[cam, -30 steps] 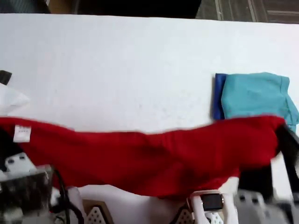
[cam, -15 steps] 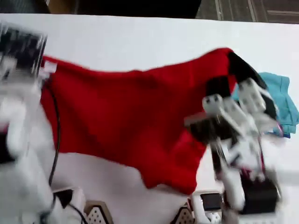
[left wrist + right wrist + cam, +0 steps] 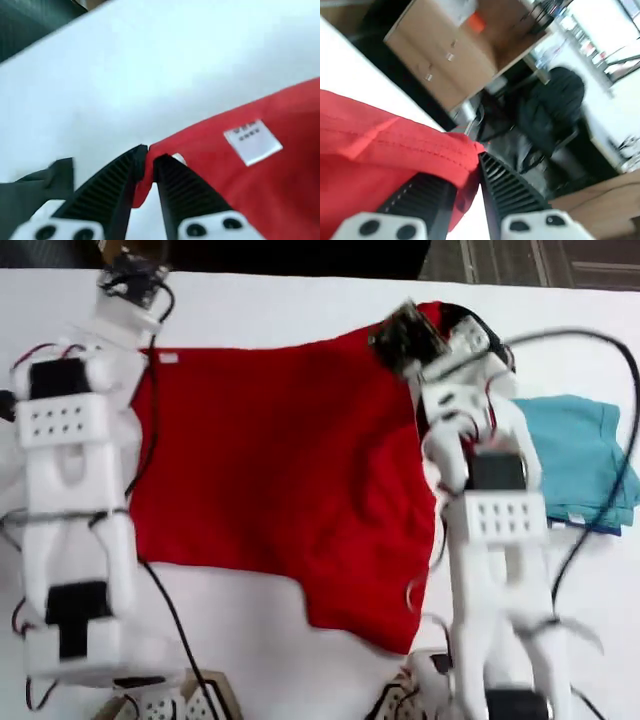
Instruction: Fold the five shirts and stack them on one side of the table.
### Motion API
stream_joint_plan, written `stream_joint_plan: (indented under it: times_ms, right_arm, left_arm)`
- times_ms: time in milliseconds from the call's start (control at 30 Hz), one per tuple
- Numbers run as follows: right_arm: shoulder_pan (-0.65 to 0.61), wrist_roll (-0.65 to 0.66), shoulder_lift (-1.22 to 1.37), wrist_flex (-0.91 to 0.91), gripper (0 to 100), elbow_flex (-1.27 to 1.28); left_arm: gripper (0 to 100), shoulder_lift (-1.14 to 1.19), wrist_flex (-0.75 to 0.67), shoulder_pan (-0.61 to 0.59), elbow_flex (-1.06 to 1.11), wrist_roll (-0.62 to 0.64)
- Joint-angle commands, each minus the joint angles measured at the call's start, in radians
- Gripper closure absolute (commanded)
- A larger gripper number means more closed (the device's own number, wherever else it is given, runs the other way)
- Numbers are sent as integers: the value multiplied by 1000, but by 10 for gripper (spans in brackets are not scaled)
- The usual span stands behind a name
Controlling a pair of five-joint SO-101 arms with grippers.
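Observation:
A red shirt [image 3: 280, 460] lies spread over the middle of the white table [image 3: 290, 305]. My left gripper [image 3: 148, 161] is shut on its far left corner, close to a white label [image 3: 252, 141]. In the high view that gripper [image 3: 148, 343] sits at the table's far left. My right gripper [image 3: 474, 159] is shut on the red shirt's [image 3: 380, 150] far right corner, held near the table's far edge [image 3: 437, 318]. A folded teal shirt [image 3: 570, 450] rests on a folded blue one [image 3: 598, 527] at the right side.
The left arm's white body [image 3: 70, 490] covers the table's left side and the right arm's body [image 3: 500, 540] stands between the red shirt and the folded stack. Cables [image 3: 600, 350] loop over the right. Bare table shows along the far edge and front middle.
Both arms have swung from the near edge to the far side, carrying the red shirt's top edge away and laying the shirt out flat over the table.

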Motion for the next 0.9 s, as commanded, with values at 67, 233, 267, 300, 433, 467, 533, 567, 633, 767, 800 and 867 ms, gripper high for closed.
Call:
stream_joint_plan:
  times_ms: [67,233,267,300,433,467,533,567,633,767,800,867]
  right_arm:
    - [56,-133,240,18,978,-204]
    - [61,-184,421,110,978,-339]
    - [59,-184,456,120,978,-364]
    - [59,-184,495,130,978,-388]
    - [61,-189,648,173,978,-493]
    - [61,-189,687,183,978,-516]
    - [58,-189,766,203,978,-563]
    - [56,-189,806,214,978,-586]
    - [56,-190,880,231,978,-629]
    - [56,-190,1004,286,978,-706]
    - [56,-190,1029,302,978,-723]
    - [56,-192,1066,323,978,-750]
  left_arm:
    - [976,143,-18,12,-159,-11]
    - [976,282,5,12,-278,-11]
    - [976,311,9,11,-305,-11]
    - [976,344,9,9,-331,-11]
    - [976,488,23,8,-409,-12]
    - [976,525,31,8,-427,-12]
    - [976,597,51,11,-475,-12]
    - [976,632,60,11,-503,-12]
    - [976,701,78,12,-561,-12]
    - [976,833,147,11,-693,-12]
    - [976,864,172,14,-725,-12]
    - [976,921,215,15,-789,-12]
